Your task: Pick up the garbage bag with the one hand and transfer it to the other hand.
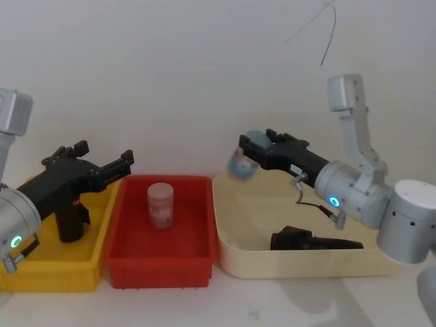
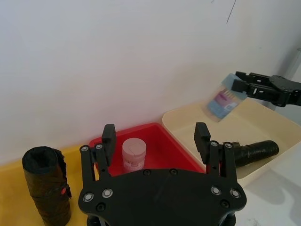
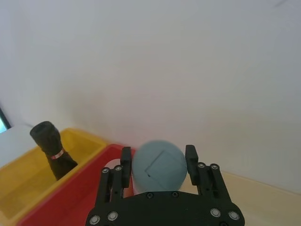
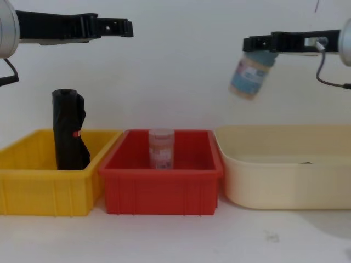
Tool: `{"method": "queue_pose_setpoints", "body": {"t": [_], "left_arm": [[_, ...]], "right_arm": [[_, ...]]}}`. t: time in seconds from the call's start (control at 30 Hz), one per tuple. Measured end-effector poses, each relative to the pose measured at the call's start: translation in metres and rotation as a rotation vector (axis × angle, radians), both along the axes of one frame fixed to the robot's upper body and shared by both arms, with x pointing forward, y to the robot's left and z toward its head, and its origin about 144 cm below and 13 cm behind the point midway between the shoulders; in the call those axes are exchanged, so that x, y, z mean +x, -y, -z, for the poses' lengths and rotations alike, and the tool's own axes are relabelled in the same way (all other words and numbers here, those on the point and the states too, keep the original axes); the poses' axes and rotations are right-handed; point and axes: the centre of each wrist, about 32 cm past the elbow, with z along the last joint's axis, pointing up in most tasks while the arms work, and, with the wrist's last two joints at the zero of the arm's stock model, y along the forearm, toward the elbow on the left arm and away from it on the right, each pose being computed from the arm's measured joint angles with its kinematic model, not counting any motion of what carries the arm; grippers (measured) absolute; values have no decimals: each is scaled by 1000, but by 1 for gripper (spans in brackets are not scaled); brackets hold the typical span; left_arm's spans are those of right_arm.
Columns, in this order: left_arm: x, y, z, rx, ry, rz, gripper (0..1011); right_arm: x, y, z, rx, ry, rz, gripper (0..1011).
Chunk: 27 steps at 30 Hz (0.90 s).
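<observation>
Your garbage bag (image 1: 317,240) lies flat in the cream bin (image 1: 231,255), long axis 3-to-9. Two black rolls, two jars. Right tool (image 1: 253,148) grips a blue-lidded jar (image 4: 249,74); left tool (image 4: 112,26) spread wide, holding nothing.

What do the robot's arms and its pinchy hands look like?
Both arms are silver-grey tubes with round joints. The left long black two-finger gripper has a green glowing ring at its joint; the right long black two-finger gripper has a blue ring, a small white sticker and a thin black cable. Silver screw heads dot both grippers.
</observation>
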Motion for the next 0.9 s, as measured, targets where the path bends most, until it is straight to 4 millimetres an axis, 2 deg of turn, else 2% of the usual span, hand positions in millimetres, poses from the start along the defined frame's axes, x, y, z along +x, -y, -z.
{"method": "queue_pose_setpoints", "body": {"t": [0.17,0.23,0.43,0.7,0.9], "left_arm": [[0,0,0,0,0,0,1002],[0,0,0,0,0,0,1001],[0,0,0,0,0,0,1001],[3,2,2,11,8,10,1001],[9,5,6,36,30,26,1002]], "right_arm": [[-4,11,7,15,10,21,770],[-6,15,11,19,30,30,859],[-9,19,18,17,78,39,996],[-15,18,29,-4,168,28,1001],[-27,14,39,-29,249,-12,1001]]}}
